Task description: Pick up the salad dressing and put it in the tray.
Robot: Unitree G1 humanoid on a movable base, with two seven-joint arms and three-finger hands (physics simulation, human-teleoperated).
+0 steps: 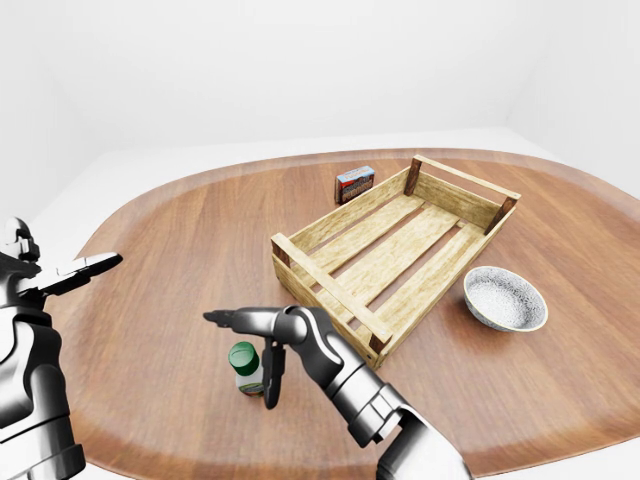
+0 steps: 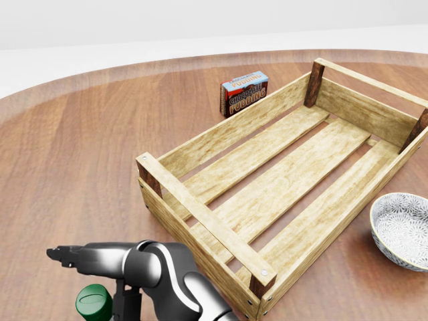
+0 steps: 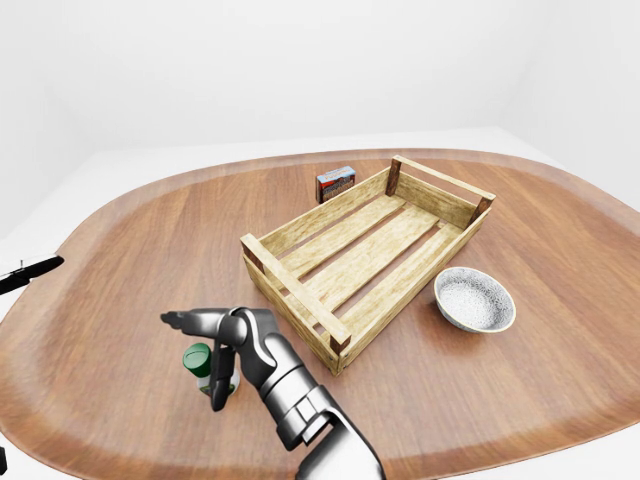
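Wooden surface [image 1: 160, 250]: my right hand [image 1: 262, 345] hangs spread, not gripping, over the salad dressing [image 1: 246, 368] beside the tray [image 1: 325, 290]; next I squeeze.

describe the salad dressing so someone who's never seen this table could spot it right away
Start at the wooden tray in the middle of the round wooden table. In the left-eye view, look below and left of the tray's nearest corner, where the right hand hangs with open fingers. The salad dressing stands upright there: a small pale bottle with the only green cap in the scene.
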